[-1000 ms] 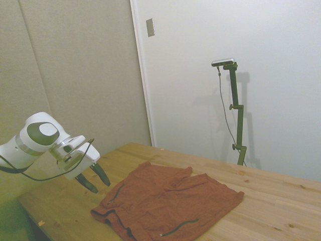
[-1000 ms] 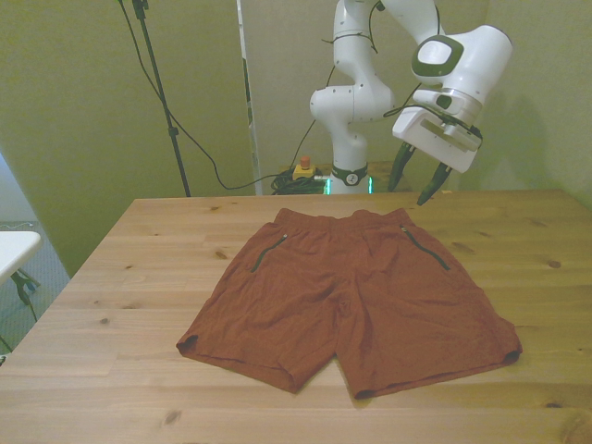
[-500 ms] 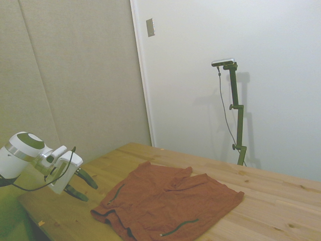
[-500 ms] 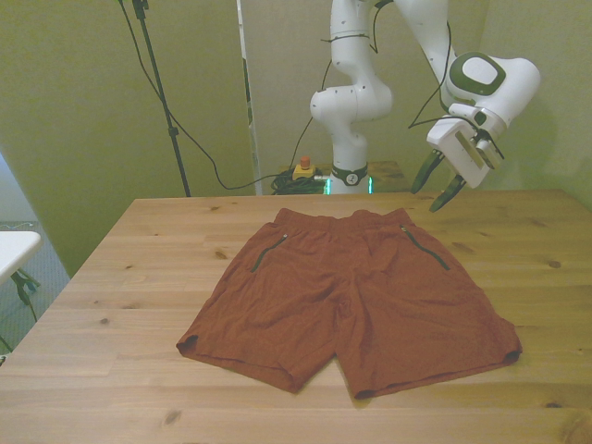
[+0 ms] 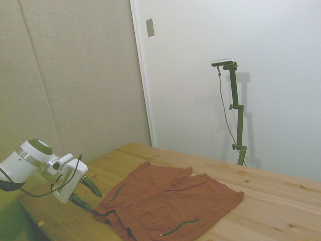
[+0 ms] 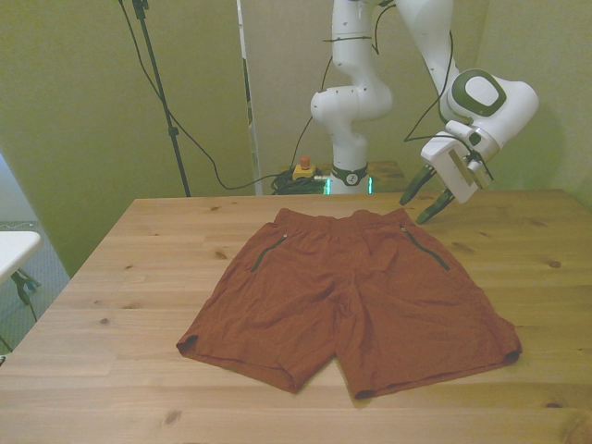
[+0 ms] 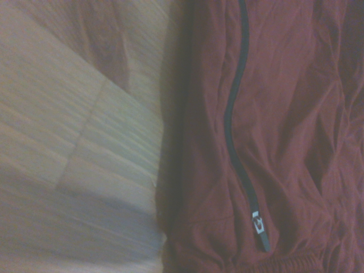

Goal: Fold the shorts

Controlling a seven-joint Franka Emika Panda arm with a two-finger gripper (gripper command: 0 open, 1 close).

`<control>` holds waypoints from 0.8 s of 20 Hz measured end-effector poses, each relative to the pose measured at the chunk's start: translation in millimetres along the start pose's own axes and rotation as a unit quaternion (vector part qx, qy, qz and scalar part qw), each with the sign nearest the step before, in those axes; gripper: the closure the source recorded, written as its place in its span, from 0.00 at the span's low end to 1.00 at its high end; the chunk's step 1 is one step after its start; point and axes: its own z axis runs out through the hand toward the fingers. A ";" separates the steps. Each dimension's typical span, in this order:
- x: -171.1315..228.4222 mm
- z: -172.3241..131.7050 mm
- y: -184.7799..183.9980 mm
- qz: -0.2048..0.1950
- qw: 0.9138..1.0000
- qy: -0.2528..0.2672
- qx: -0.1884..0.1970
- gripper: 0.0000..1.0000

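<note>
1. Rust-red cloth fills the middle of the side view: the shorts point(image 5: 168, 203) lie flat on the wooden worktop point(image 5: 271, 201). The hand point(image 5: 86, 193) hangs low over the worktop, just beside the waistband end of the shorts and not touching them. Its 2 fingers are spread apart and hold nothing. From the hand, the shorts stretch away toward that picture's right, with the legs at the far end.

2. Front view: the shorts point(image 6: 351, 296) lie spread out, with the waistband toward the far edge of the worktop point(image 6: 111, 277) and the 2 leg ends toward the near edge. The hand point(image 6: 423, 197) sits above the waistband corner on the front view's right. It is close to the dark pocket zip point(image 6: 425, 248) on that side. The fingers are spread and point down toward that corner. The long way of the shorts runs across the picture, from one leg edge to the other. I think the hand has only a short way to drop to reach that corner. Then it would have to carry the cloth across to the other side to make the fold.

3. Wrist view: it is blurry, but it shows the side edge of the shorts point(image 7: 284, 114) lying on the wood of the worktop point(image 7: 62, 142). A dark zip point(image 7: 233, 114) runs along the cloth, with a small metal puller point(image 7: 259, 223) at one end. The edge of the shorts seems to lie right under the hand.
</note>
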 end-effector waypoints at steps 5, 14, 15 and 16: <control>8.1 23.8 8.1 0.005 1.000 -0.003 -0.019 1.00; 14.8 29.4 6.2 0.010 1.000 -0.011 -0.016 1.00; 14.8 29.9 4.6 0.009 1.000 -0.012 -0.016 1.00; 14.6 30.4 3.3 0.008 1.000 -0.013 -0.016 1.00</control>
